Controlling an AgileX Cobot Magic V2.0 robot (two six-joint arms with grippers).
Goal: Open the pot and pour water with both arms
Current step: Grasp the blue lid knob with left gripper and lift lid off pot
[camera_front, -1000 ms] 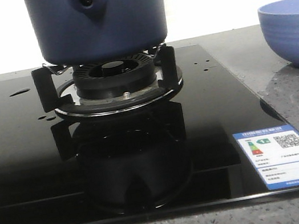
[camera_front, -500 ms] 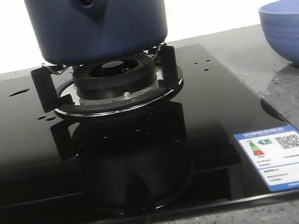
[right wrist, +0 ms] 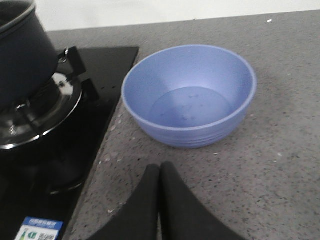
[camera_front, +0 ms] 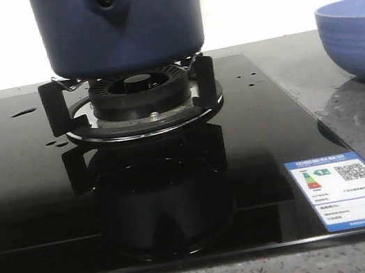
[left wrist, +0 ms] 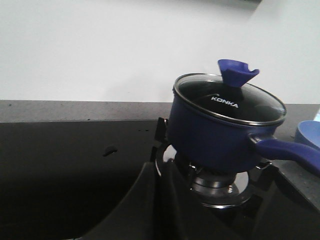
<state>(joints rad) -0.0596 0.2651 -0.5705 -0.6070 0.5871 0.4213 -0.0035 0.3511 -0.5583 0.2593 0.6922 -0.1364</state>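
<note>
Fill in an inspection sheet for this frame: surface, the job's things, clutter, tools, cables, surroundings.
Surface: black glass hob set in a grey speckled counter; a label at its front right corner.
Job's things: pot sits on the burner stand, glass lid on, handle toward the front. Water shows as a small puddle and drops on the hob.
Clutter: light blue bowl on the counter, right of the hob; drops inside.
Tools: left tool shut, empty, short of the pot; right tool shut, empty, short of the bowl.
Cables: nothing seen.
Surroundings: plain white wall.
</note>
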